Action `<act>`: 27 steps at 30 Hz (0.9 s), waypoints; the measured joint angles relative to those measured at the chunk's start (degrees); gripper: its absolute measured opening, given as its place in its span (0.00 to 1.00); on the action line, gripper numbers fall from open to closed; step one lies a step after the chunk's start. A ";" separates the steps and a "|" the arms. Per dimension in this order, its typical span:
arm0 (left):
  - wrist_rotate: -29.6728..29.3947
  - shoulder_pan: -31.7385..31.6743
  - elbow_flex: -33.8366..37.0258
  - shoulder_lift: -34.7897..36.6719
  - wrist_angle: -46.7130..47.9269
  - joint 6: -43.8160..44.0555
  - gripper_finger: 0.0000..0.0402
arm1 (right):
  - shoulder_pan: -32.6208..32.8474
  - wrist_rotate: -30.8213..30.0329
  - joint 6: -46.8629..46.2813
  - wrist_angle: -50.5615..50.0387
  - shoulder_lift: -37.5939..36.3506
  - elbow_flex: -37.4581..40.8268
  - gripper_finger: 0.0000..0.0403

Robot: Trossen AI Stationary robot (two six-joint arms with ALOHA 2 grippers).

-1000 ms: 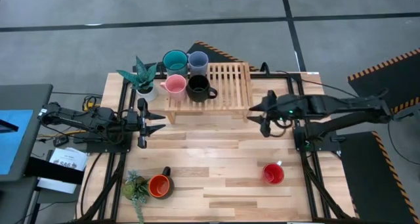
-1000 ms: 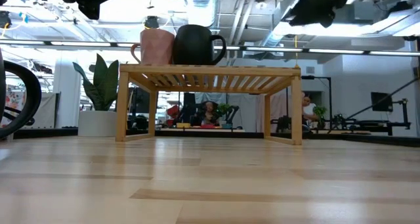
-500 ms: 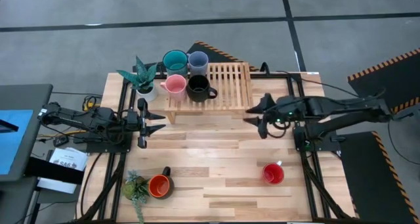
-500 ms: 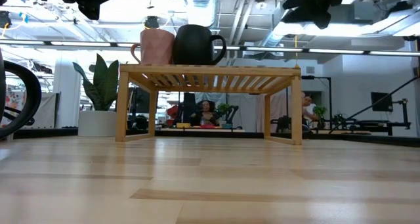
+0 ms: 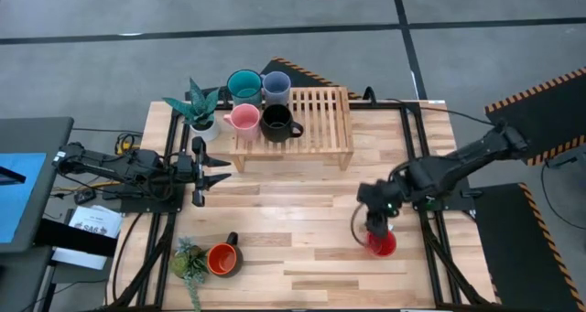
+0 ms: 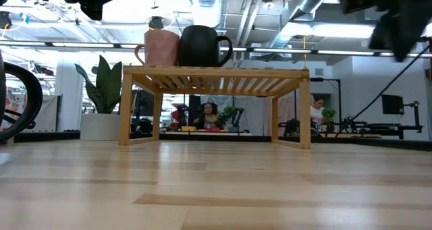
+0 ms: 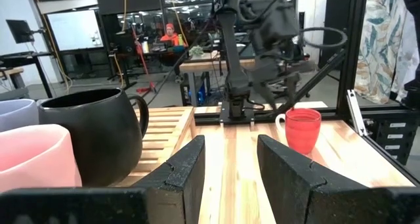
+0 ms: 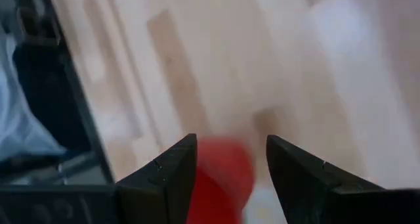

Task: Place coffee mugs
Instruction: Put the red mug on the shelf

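Note:
The red mug (image 5: 384, 244) stands on the table near its right near corner. My right gripper (image 5: 370, 228) hovers over it, open and pointing down; in the right wrist view the red mug (image 8: 224, 169) shows blurred between the fingers. The teal mug (image 5: 244, 84), grey-blue mug (image 5: 276, 83), pink mug (image 5: 244, 119) and black mug (image 5: 277, 121) stand on the left end of the wooden rack (image 5: 320, 120). The orange mug (image 5: 222, 258) stands on the table at the near left. My left gripper (image 5: 218, 175) waits open at the left edge, level, facing right.
A snake plant in a white pot (image 5: 198, 109) stands left of the rack, and a small plant (image 5: 189, 260) sits beside the orange mug. The right half of the rack (image 5: 330, 111) is bare slats. Bare tabletop (image 5: 293, 198) lies between the arms. People show in the room behind.
My right gripper has swung from beside the rack's right end toward the table's near edge and down over the red mug, tipping from level to pointing down. No mug has moved.

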State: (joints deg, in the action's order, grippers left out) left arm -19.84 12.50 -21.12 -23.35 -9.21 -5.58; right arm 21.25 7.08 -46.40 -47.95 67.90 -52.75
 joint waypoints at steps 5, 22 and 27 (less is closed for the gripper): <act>0.00 -0.01 0.00 0.00 0.50 0.00 0.31 | 6.23 -2.34 -4.88 0.25 -0.42 -0.02 0.52; 0.00 0.00 0.00 0.00 0.28 0.00 0.31 | 8.29 -4.15 4.75 -1.61 1.22 -0.11 0.52; 0.00 0.00 0.00 0.00 0.28 0.00 0.31 | 8.76 -2.11 5.98 -2.97 3.44 -0.09 0.52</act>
State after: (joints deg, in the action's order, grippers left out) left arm -19.84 12.50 -21.12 -23.35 -8.92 -5.58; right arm 30.01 4.97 -40.42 -50.92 71.34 -52.84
